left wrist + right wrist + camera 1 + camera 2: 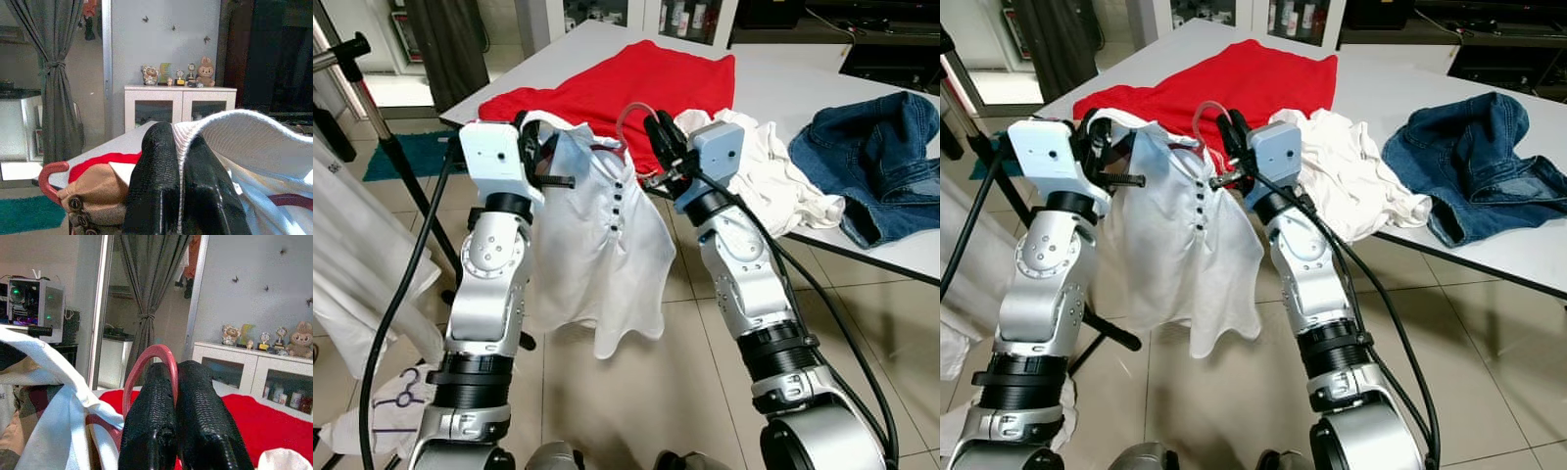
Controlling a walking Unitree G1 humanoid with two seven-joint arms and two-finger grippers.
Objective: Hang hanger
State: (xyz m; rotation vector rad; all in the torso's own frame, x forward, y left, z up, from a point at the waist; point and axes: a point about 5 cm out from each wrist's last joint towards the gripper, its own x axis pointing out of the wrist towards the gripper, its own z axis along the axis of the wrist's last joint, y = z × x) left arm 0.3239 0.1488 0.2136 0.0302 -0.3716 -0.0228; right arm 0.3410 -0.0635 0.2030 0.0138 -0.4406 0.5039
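A white buttoned shirt [602,245] hangs on a hanger between my two arms, in front of the table. Its pink-red hook [628,116] sticks up at the collar. My right gripper [658,132] is shut on that hook [142,363], which curves up beside the black fingers [200,396]. My left gripper [530,137] is shut on the shirt's left shoulder. In the left wrist view the ribbed white edge [230,122] runs pinched between the fingers [156,166]. The hanger's body is partly hidden inside the shirt.
A black clothes rack pole [396,157] slants at my left, with white garments [352,264] hanging below it. Behind the shirt, the white table [783,69] carries a red garment [636,78], a white heap [773,171] and jeans [881,157]. A purple hanger [406,387] is printed on a white cloth.
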